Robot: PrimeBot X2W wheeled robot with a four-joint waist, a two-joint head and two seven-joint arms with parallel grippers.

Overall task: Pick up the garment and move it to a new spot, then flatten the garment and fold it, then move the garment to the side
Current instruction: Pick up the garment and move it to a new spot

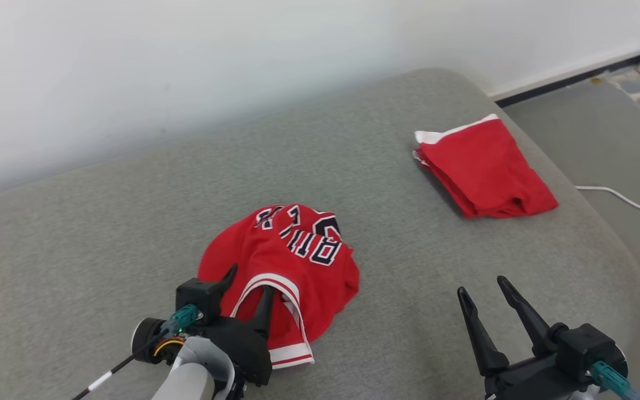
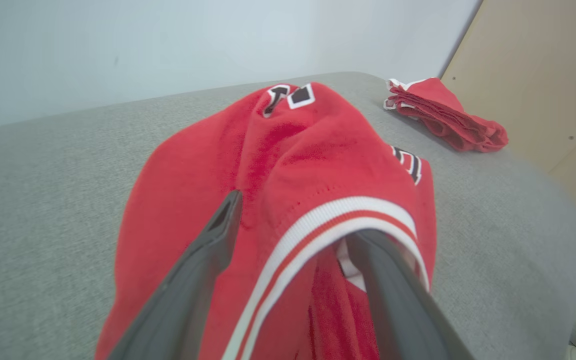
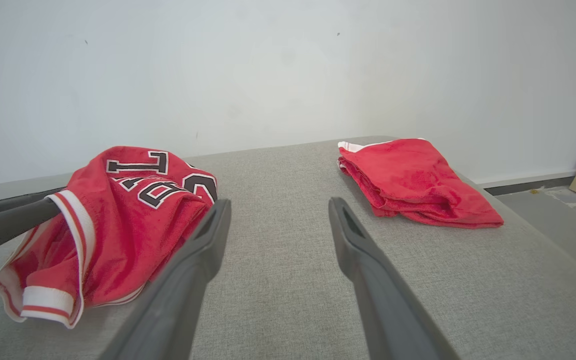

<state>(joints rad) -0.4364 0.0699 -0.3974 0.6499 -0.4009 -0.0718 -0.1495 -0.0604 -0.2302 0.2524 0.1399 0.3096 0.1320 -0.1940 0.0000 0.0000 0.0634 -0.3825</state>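
Garment (image 1: pixel 292 261), red, crumpled and black-lettered, lay near the front of the grey cushion (image 1: pixel 131 222). My left claw (image 1: pixel 250 280) stood spread, one finger outside the cloth, the other inside its white-trimmed opening. My right claw (image 1: pixel 481 284) hung spread and empty beside it. One second red garment (image 1: pixel 484 169), folded, lay far right, well apart.

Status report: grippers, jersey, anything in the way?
Left gripper open, astride trim of crumpled jersey. Right gripper open, empty. Folded red garment apart, far right; path clear.
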